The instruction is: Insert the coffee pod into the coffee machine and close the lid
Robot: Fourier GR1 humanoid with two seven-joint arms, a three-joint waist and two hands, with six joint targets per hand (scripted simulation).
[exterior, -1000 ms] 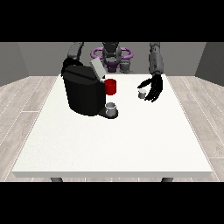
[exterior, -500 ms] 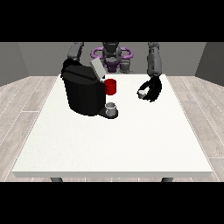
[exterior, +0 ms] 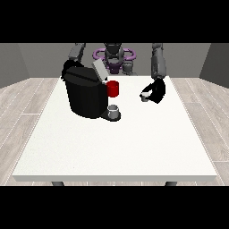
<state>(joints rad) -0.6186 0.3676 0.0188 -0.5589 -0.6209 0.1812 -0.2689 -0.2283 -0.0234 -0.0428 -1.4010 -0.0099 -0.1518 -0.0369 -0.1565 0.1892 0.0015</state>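
So the hand at the view's right (exterior: 156,91) has its fingers curled round the coffee pod (exterior: 144,95) just above the surface (exterior: 116,147), right of the open-lidded coffee machine (exterior: 85,95).

Grey arms (exterior: 157,60), black robot hand (exterior: 156,91), purple-ringed grey torso (exterior: 113,56).

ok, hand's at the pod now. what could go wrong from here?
The coffee pod is small and sits at the fingers of the hand at the view's right; it could slip out on the lift. On the way to the coffee machine, the hand might clip the red pod holder or the raised lid.
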